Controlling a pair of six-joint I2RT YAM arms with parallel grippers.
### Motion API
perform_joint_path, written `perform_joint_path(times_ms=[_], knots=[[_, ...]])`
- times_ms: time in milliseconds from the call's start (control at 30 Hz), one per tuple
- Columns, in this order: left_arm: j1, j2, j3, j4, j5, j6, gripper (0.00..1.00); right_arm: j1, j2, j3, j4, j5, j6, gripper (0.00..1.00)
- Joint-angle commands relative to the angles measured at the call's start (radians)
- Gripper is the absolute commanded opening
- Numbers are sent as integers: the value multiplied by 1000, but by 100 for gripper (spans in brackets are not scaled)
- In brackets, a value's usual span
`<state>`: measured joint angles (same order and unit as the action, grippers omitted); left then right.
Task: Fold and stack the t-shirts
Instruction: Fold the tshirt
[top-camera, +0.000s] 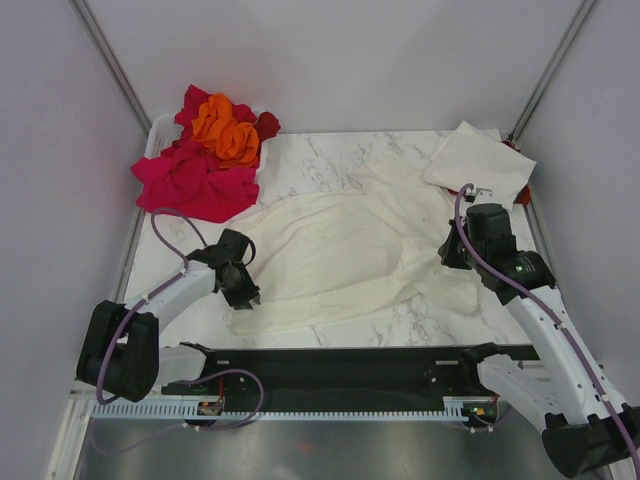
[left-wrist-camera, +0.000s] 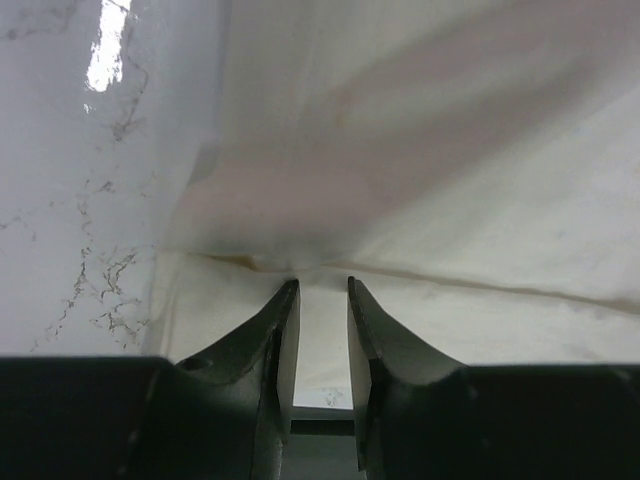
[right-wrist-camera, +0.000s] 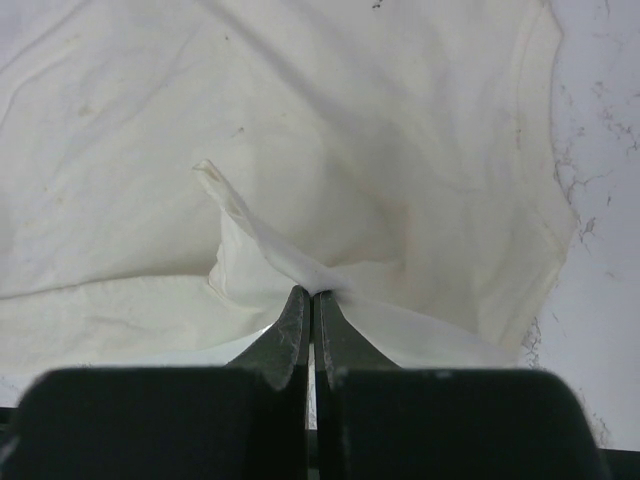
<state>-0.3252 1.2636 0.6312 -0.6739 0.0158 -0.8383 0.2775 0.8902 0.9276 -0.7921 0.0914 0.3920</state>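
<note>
A cream t-shirt (top-camera: 340, 260) lies spread and wrinkled across the middle of the marble table. My left gripper (top-camera: 243, 295) is at its near left corner. In the left wrist view its jaws (left-wrist-camera: 323, 285) stand a little apart over the shirt's edge (left-wrist-camera: 400, 150), with cloth showing in the gap. My right gripper (top-camera: 452, 255) is at the shirt's right side. In the right wrist view it (right-wrist-camera: 311, 293) is shut on a pinched fold of the cream cloth (right-wrist-camera: 350, 130), which rises in a small peak.
A folded cream t-shirt (top-camera: 478, 160) lies at the back right corner. A pile of magenta-pink (top-camera: 195, 180), orange (top-camera: 225, 128) and dark red (top-camera: 268, 124) shirts spills from a white basket (top-camera: 158, 130) at the back left. Grey walls enclose the table.
</note>
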Motion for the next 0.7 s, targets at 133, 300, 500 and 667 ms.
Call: perform_joint_path(times_ms=[133, 300, 500, 667], knots=[[-3, 31, -1, 54, -76, 34, 34, 2, -25, 40, -4, -9, -15, 0], [-3, 13, 1, 60, -82, 41, 43, 2, -30, 20, -1, -10, -16, 0], [-3, 17, -24, 66, -66, 39, 44, 2, -34, 14, 1, -5, -19, 0], [-3, 14, -39, 80, -63, 42, 31, 0, -37, 14, 2, -2, -22, 0]])
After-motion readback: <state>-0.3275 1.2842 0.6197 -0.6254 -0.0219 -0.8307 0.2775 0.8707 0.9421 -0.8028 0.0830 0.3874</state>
